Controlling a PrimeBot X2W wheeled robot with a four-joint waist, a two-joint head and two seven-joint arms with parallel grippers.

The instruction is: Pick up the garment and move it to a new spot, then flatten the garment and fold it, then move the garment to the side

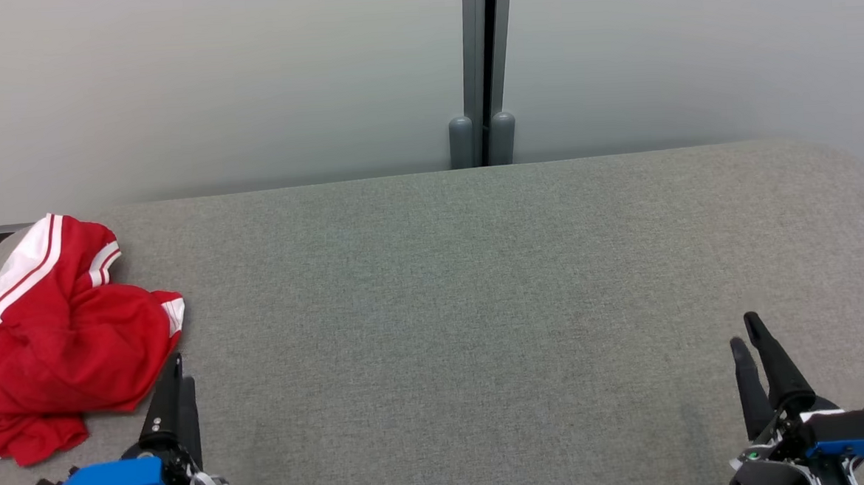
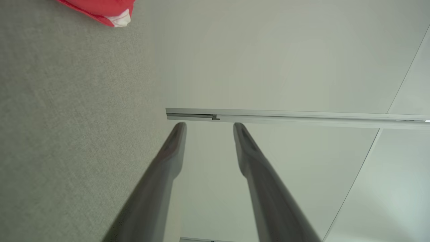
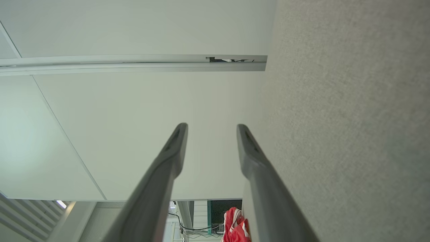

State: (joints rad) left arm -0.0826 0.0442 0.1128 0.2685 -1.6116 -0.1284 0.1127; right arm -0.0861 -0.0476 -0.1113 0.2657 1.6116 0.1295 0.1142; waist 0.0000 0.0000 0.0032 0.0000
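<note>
your head view gives you the red garment [image 1: 60, 336] crumpled at the left edge of the grey table [image 1: 480, 306], left gripper [image 1: 182, 370] just beside it, right gripper [image 1: 743, 330] well apart. the left wrist view catches one white-trimmed corner. both wrist views show what the head can't: jaws parted, holding nothing.

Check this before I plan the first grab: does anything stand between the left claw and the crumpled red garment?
Nothing visible does. The open left claw is just beside the crumpled red white-striped garment, which lies on the grey fabric tabletop.
</note>
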